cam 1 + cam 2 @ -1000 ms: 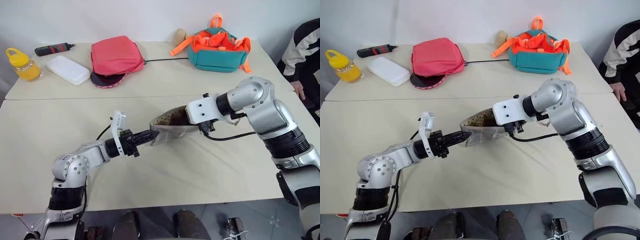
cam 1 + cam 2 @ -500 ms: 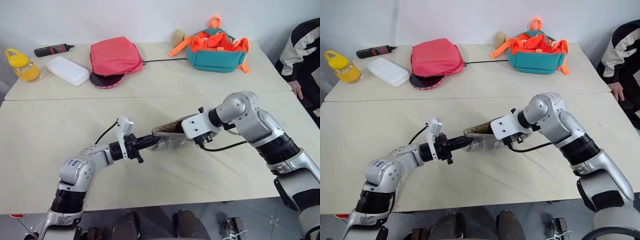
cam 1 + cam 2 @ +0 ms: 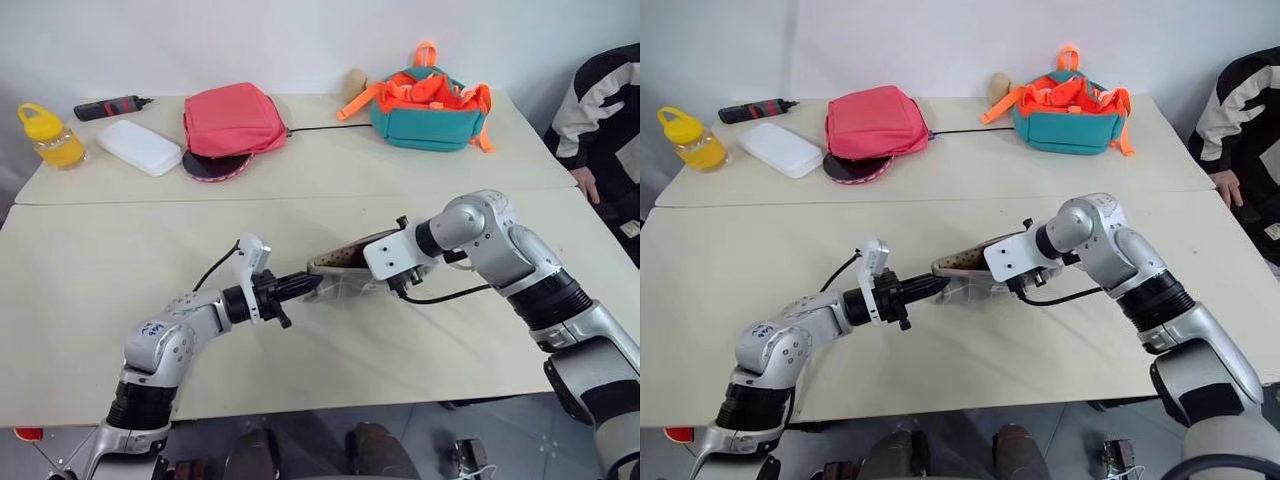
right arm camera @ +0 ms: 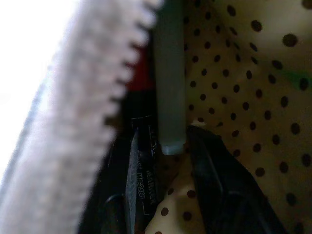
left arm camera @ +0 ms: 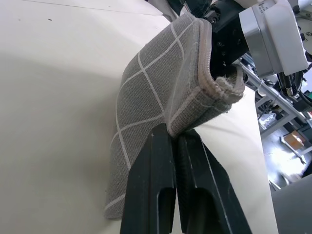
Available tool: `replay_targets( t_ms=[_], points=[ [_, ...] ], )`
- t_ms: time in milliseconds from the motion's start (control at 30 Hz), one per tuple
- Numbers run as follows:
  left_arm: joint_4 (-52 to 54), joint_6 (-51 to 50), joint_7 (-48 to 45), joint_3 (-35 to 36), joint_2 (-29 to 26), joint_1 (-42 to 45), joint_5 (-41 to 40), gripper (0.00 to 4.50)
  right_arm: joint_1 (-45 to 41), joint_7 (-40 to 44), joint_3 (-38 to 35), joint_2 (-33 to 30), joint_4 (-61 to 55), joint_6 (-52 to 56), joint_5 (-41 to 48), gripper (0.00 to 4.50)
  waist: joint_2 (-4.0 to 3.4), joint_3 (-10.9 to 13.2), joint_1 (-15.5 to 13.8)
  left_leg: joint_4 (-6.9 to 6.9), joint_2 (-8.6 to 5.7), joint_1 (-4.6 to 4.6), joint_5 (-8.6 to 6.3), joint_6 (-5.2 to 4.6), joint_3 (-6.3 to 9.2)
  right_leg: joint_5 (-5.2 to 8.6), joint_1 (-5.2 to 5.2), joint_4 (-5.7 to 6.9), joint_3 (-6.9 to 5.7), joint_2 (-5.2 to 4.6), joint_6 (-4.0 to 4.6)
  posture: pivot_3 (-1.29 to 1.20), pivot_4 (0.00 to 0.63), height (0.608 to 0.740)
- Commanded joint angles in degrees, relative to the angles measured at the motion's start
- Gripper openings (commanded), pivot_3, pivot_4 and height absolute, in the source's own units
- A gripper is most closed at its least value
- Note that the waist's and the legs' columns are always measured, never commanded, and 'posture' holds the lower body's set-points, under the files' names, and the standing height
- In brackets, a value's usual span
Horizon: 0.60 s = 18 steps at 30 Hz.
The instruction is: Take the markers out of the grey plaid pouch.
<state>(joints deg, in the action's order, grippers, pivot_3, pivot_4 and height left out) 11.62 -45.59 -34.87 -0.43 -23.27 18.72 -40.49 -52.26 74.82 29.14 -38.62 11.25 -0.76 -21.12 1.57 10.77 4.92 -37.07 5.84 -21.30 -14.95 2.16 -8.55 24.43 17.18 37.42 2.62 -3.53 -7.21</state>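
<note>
The grey plaid pouch (image 3: 345,276) lies mid-table with its mouth propped open, beige dotted lining showing. My left gripper (image 3: 312,283) is shut on the pouch's corner edge (image 5: 204,97), its black fingers (image 5: 156,161) pressed together on the fabric. My right gripper (image 4: 165,200) reaches down into the mouth from the right, its white wrist (image 3: 392,255) above the opening. Inside, a green marker (image 4: 169,87) and a dark-bodied marker (image 4: 141,165) with a red end lie side by side against the zipper. Their near ends sit between my right fingers (image 4: 219,190), which stand apart.
Along the far table edge sit a yellow bottle (image 3: 45,135), a black cylinder with a red band (image 3: 108,105), a white box (image 3: 138,147), a pink-red bag (image 3: 230,118) and a teal-and-orange backpack (image 3: 428,95). A person's sleeve and hand (image 3: 590,150) are at the far right.
My right arm has come down and the pouch has sunk with it from a raised tilt to the tabletop. The left gripper has kept its hold and rolled slightly.
</note>
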Motion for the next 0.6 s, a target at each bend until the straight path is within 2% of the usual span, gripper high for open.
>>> replay_targets(
  t_ms=[33,267,600],
  points=[
    [1.9,0.2,0.4,0.8,-0.2,-0.7,0.4,0.0,1.1,0.5,0.8,-0.7,2.1,1.2,-1.9,1.61,0.0,0.0,0.0,0.01,0.0,0.03,-0.01,0.01,0.01,0.0,-0.03,0.0,-0.01,0.0,0.01,0.0,0.15,0.74],
    [1.3,0.3,0.8,1.0,0.7,0.0,0.6,0.0,-2.0,3.6,0.0,-3.9,4.3,0.8,-2.6,1.61,0.01,0.0,-0.4,0.01,-0.02,-0.04,-0.15,0.0,0.0,-0.01,0.01,-0.07,0.03,-0.02,0.0,0.0,0.15,0.74],
    [1.9,0.1,1.3,0.8,1.4,0.2,0.9,0.0,-3.4,3.7,2.4,-4.5,8.5,-3.9,-6.2,1.61,0.02,0.0,-0.5,0.07,0.0,-0.23,-0.31,0.0,-0.03,-0.03,0.09,-0.43,0.03,-0.02,-0.06,0.0,0.15,0.74]
  ],
)
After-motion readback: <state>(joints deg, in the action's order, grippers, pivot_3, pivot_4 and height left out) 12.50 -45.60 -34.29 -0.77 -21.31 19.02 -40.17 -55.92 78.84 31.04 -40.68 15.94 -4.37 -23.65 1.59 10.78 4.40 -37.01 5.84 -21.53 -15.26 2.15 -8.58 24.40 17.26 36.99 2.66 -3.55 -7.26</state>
